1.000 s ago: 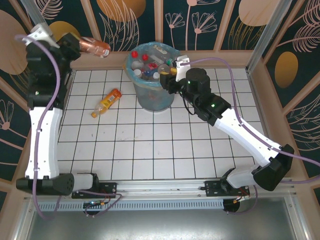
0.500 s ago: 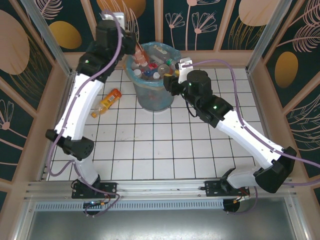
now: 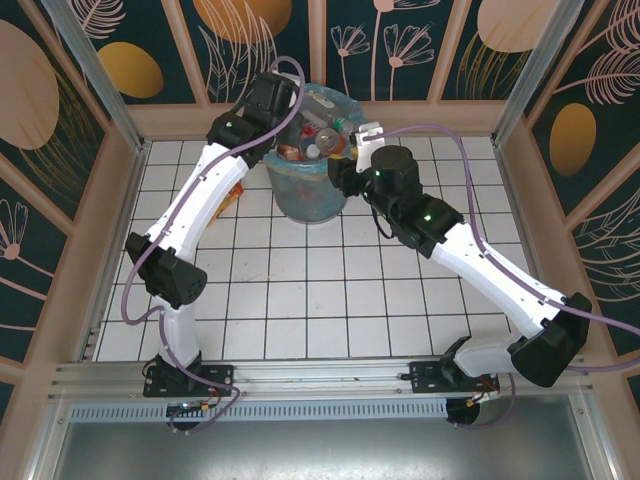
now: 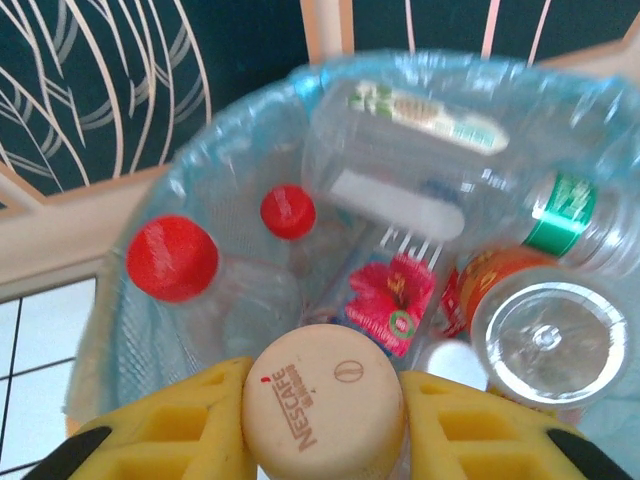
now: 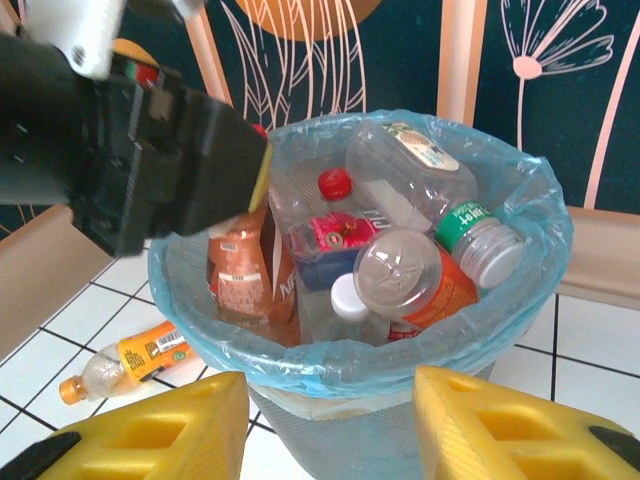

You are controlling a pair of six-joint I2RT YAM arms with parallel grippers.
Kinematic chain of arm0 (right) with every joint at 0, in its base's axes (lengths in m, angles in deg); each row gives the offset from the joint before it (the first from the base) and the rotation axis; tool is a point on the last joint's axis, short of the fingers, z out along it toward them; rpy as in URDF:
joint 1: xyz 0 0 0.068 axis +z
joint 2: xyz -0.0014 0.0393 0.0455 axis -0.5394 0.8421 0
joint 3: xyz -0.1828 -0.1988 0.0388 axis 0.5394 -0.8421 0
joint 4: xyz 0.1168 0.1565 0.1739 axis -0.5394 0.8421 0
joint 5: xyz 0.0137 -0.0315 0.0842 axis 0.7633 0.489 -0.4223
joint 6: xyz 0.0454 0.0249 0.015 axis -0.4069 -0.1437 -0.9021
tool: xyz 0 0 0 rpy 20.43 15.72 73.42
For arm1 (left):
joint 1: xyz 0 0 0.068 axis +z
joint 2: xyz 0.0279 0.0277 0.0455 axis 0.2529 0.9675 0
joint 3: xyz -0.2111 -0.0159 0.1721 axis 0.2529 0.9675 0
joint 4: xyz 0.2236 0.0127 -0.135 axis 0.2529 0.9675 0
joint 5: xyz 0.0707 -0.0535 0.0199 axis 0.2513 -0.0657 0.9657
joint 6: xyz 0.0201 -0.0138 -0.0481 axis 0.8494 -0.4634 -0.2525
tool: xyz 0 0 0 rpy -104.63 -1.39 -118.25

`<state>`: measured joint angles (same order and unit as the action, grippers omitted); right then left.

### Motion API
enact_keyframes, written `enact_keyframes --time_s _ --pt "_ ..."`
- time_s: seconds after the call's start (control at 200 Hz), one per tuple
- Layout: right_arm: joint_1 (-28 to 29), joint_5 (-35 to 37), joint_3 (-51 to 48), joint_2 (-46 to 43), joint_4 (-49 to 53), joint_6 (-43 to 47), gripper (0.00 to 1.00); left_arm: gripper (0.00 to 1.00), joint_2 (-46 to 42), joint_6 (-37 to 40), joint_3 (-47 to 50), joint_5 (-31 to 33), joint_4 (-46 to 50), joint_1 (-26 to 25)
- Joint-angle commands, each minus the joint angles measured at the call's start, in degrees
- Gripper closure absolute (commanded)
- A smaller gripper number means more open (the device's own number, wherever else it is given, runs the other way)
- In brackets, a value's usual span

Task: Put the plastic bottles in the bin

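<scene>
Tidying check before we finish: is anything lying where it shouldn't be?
Yes. One orange bottle lies on its side on the table, left of the bin, outside it. The left jaws hold a brown bottle over the bin.

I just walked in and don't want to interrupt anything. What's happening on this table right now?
Two robot arms are clearing plastic bottles into the bin, which is already heaped with them. The left gripper is shut on a brown Nescafé bottle and holds it in the bin's mouth. The right gripper hangs open and empty beside the bin. One orange-labelled bottle lies on the tiled table, not yet collected.
</scene>
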<state>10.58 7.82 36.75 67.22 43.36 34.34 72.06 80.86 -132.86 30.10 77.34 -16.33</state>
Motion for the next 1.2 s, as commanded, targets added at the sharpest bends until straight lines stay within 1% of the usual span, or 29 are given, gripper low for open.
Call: enact_keyframes --time_s 0.0,0.115,0.28,0.445,0.57,0.646,0.721,0.776,0.846,0.896,0.936,1.011,1.046,1.126,1.196 --pt "0.4 0.2 -0.9 -1.1 -0.4 -0.7 0.53 1.00 2.1 2.7 3.6 1.2 -0.9 -0.4" --pt "0.4 0.3 -1.1 -1.1 -0.4 -0.5 0.53 1.00 2.1 2.9 8.9 2.1 -3.1 -0.6" --pt "0.3 0.5 -1.2 -0.8 -0.6 -0.2 0.52 1.00 -1.0 2.1 21.3 1.7 -10.9 -0.6" --pt "0.3 0.4 -1.1 -0.1 -0.4 0.1 0.52 1.00 -2.7 1.5 29.6 1.2 -16.1 -0.6" --pt "0.2 0.1 -0.8 0.6 -0.5 0.1 0.52 1.00 -2.5 1.6 32.3 1.5 -17.0 -0.7" --pt "0.2 0.0 -0.4 1.1 -0.4 0.1 0.52 1.00 -2.5 1.3 32.0 1.4 -16.7 -0.5" --pt "0.3 -0.3 0.0 1.5 -0.2 0.0 0.52 1.00 -2.8 0.8 29.9 -0.5 -15.7 -0.6" --pt "0.3 -0.4 0.2 1.5 -0.2 0.0 0.52 0.83 -2.8 0.7 26.6 -1.7 -14.4 -0.6" --pt "0.3 -0.6 0.5 1.6 -0.2 -0.1 0.52 0.69 -2.9 0.5 20.8 -2.4 -12.0 -0.6" --pt "0.3 -0.6 0.6 1.5 -0.2 -0.2 0.52 0.55 -2.9 0.4 16.5 -2.8 -10.5 -0.6" --pt "0.3 -0.6 0.6 1.5 -0.2 -0.2 0.52 0.48 -3.0 0.3 12.8 -3.0 -9.4 -0.5" --pt "0.3 -0.4 0.7 1.5 -0.1 -0.3 0.52 0.39 -3.1 0.3 7.7 -3.1 -7.8 -0.6" --pt "0.3 -0.5 0.6 1.4 -0.1 -0.3 0.52 0.36 -3.5 0.3 6.1 -2.9 -7.4 -0.6" --pt "0.3 -0.5 0.4 1.2 0.1 -0.4 0.52 0.33 -4.5 0.1 4.4 -1.8 -6.8 -0.6" --pt "0.3 -0.5 0.3 1.0 0.1 -0.5 0.52 0.35 -5.3 -0.1 4.2 0.6 -7.0 -0.6"
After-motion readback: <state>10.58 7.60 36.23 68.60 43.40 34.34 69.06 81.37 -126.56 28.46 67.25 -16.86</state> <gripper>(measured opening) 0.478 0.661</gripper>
